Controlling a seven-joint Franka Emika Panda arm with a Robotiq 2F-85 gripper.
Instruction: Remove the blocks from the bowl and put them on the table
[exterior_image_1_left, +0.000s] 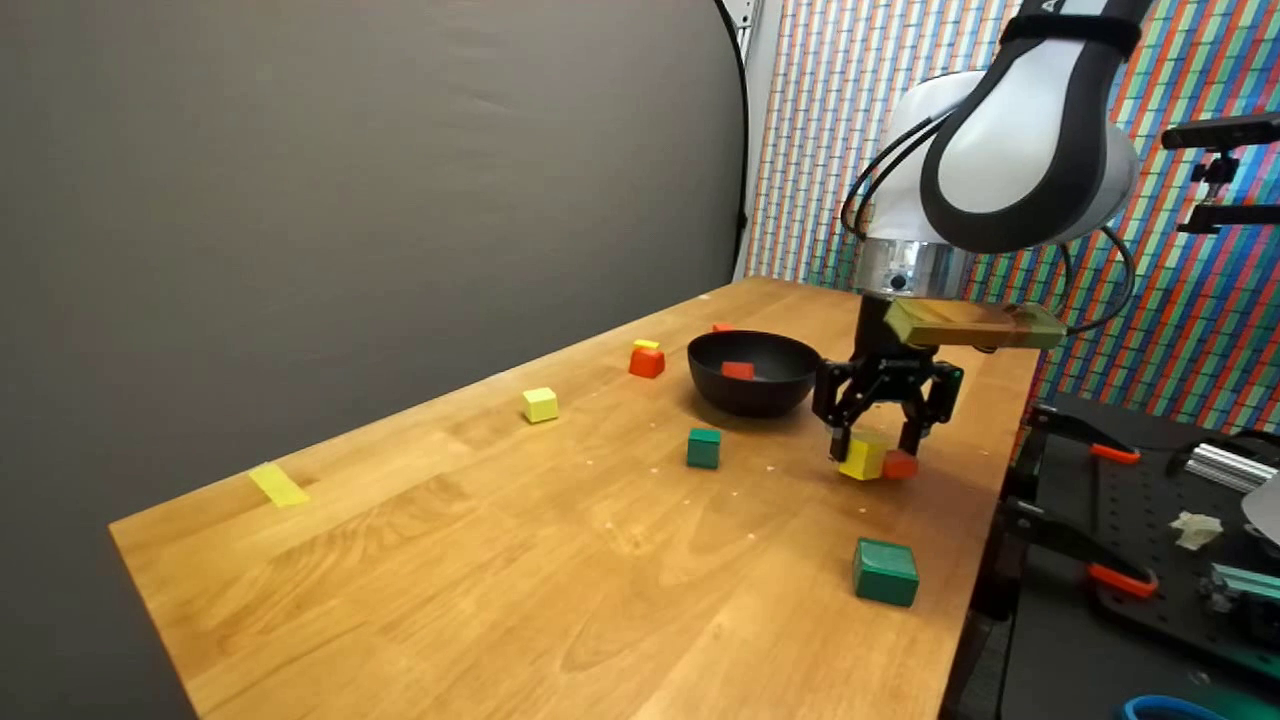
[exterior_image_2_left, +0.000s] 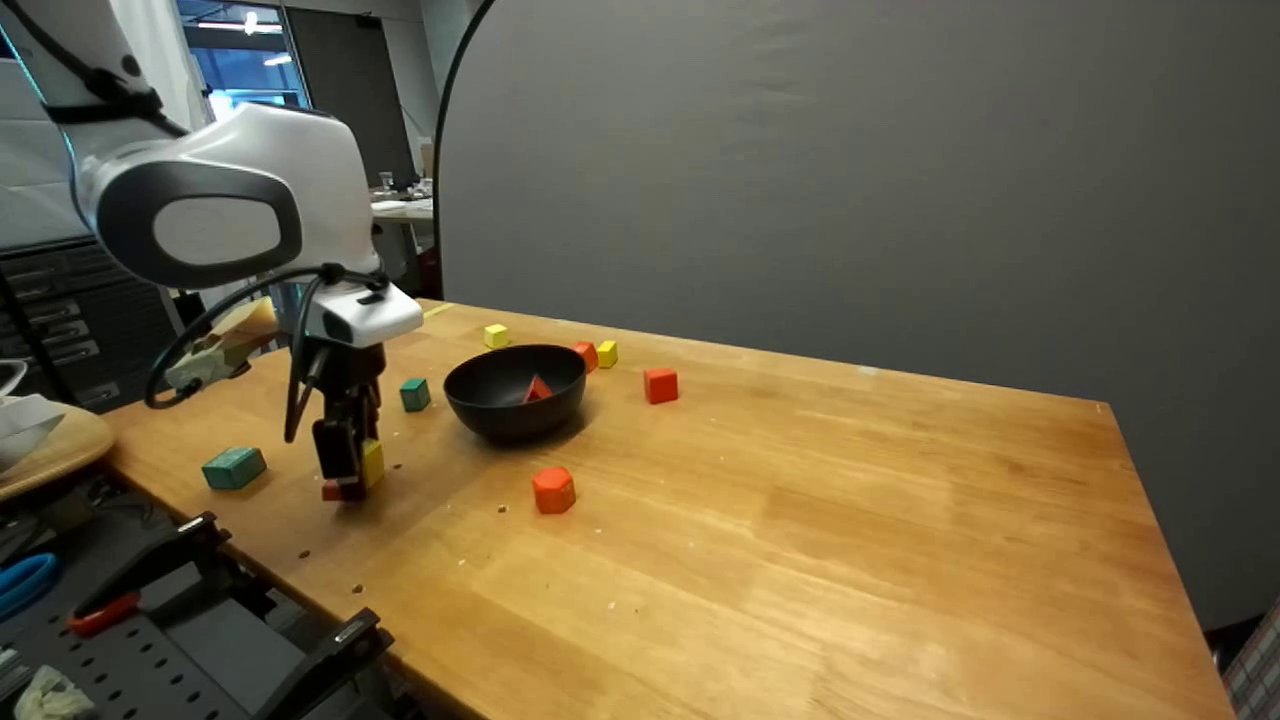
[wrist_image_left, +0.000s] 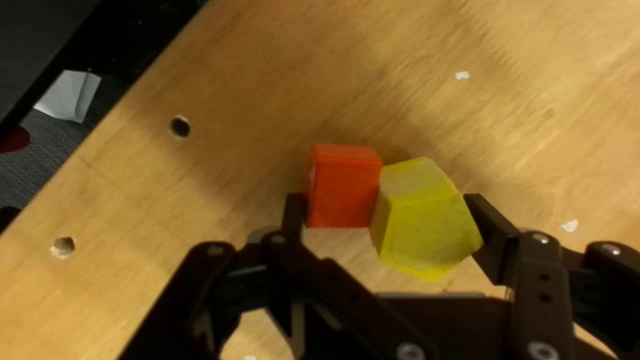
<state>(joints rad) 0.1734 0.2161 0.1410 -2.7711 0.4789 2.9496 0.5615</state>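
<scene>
- A grey backdrop (exterior_image_1_left: 400, 200) stands behind my table (exterior_image_1_left: 450, 600) in both exterior views.
- The table, long and of light wood, carries the bowl and the loose blocks.
- My arm (exterior_image_2_left: 330, 190) reaches in over the table with its wrist bent down.
- My gripper (wrist_image_left: 385, 205) is clamped on two blocks at once, low over the table: one finger against the red block (wrist_image_left: 344, 192), the other against the yellow block (wrist_image_left: 425, 220), the two touching each other. Whether they bear on the wood I can't tell.
- The bowl (exterior_image_2_left: 500, 420) sits upright near the gripper, with the inner red block (exterior_image_2_left: 538, 388) in it.
- The big green block (exterior_image_1_left: 885, 572) lies near the table's edge, well apart from the bowl.
- The small green block (exterior_image_1_left: 703, 449) is on the table near the bowl.
- In an exterior view I see the near red block (exterior_image_2_left: 554, 490) in front of the bowl and the far red block (exterior_image_2_left: 661, 385) past it.
- Beyond the bowl, the back red block (exterior_image_2_left: 586, 355) and back yellow block (exterior_image_2_left: 607, 353) stand close together; I can't tell if they touch.
- The pale yellow block (exterior_image_1_left: 540, 405) sits alone.
- The yellow strip (exterior_image_1_left: 280, 485) lies flat by the table's edge.
</scene>
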